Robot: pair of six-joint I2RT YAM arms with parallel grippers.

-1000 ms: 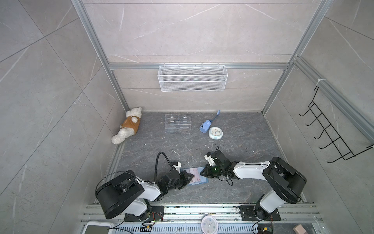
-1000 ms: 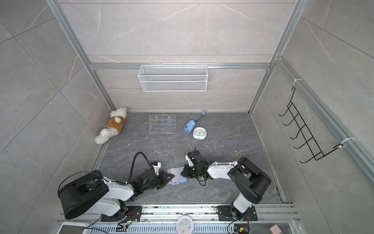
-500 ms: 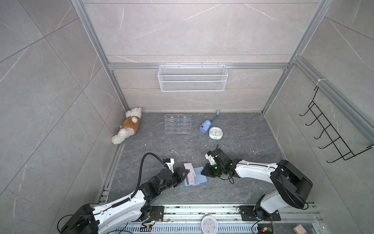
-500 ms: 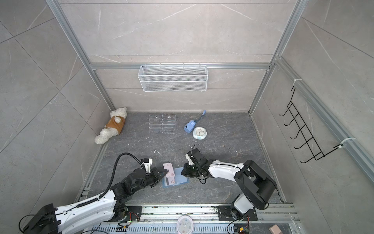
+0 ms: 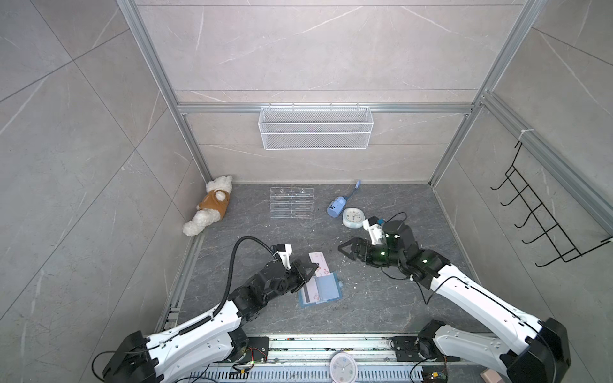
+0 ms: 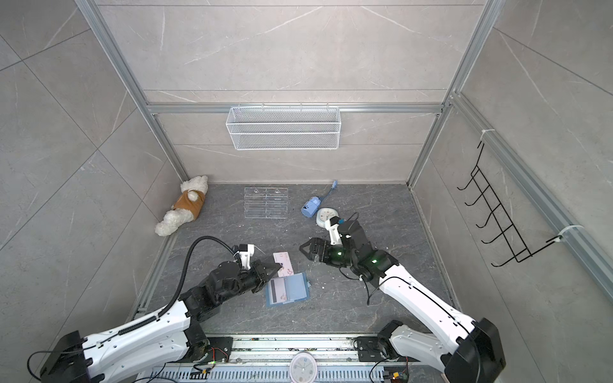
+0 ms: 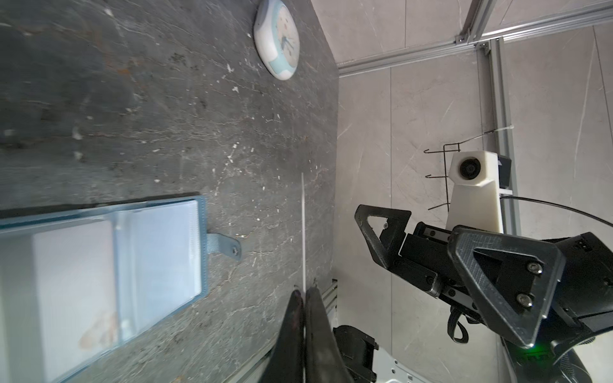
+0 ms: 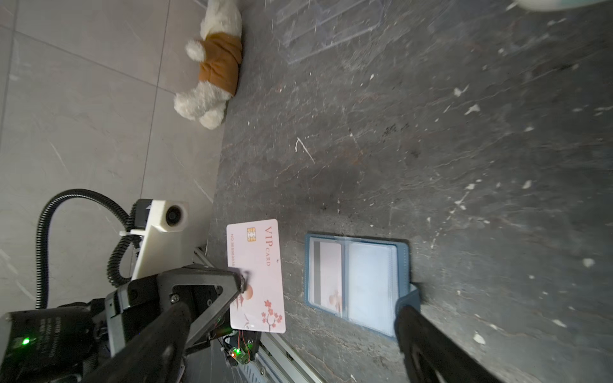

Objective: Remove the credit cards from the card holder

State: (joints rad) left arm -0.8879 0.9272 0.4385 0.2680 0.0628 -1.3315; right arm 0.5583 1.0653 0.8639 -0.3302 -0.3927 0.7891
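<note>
So the left gripper (image 5: 314, 265) is pinched shut on a pink card (image 5: 321, 262), holding it over the far edge of the open blue card holder (image 5: 328, 287). The holder lies flat toward the front edge of the tabletop (image 5: 381, 298), a bit left of middle. A striped card (image 5: 310, 295) sits in its left-side sleeve. The right gripper (image 5: 343, 253) hangs near, jaws apart, touching neither.

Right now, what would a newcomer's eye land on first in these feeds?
First, the pink VIP card pinched in the shut left gripper, right beside the open blue card holder near the front of the floor. A second card with a dark stripe sits inside it, and the right gripper hangs open, apart from both.
</note>
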